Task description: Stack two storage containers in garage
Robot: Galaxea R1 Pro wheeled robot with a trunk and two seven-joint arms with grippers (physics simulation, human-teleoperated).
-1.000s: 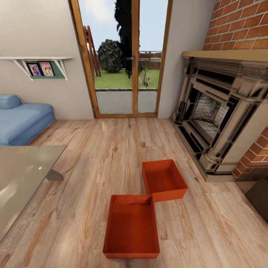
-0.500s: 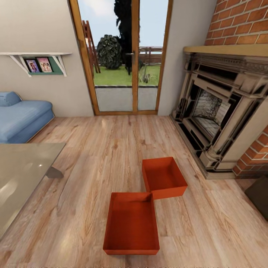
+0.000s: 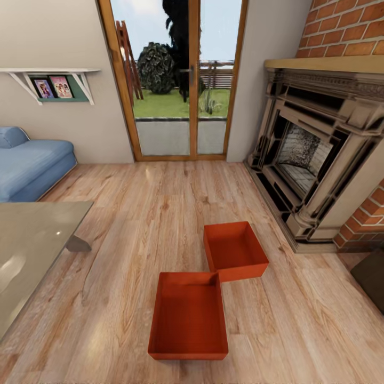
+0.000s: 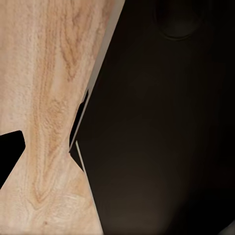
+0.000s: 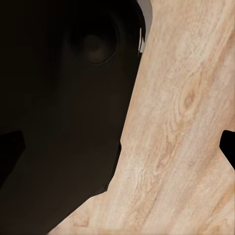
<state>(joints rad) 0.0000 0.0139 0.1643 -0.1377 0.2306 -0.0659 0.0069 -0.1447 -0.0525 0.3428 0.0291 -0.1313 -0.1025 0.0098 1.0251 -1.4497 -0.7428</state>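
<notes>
From the head camera, you have the two storage containers on the wood-plank floor (image 3: 133,234) ahead: the nearer container (image 3: 189,316) lies low and central, the farther container (image 3: 234,250) touches its far right corner, beside the fireplace (image 3: 320,154). Your left wrist camera sees plank floor and dark robot body; the tool's state can't be told. The right wrist camera shows the same.

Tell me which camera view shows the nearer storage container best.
The head view: the nearer storage container lies whole and open-topped on the wood floor, its far corner against the other container. Both wrist views show floor planks and dark robot parts instead.
</notes>
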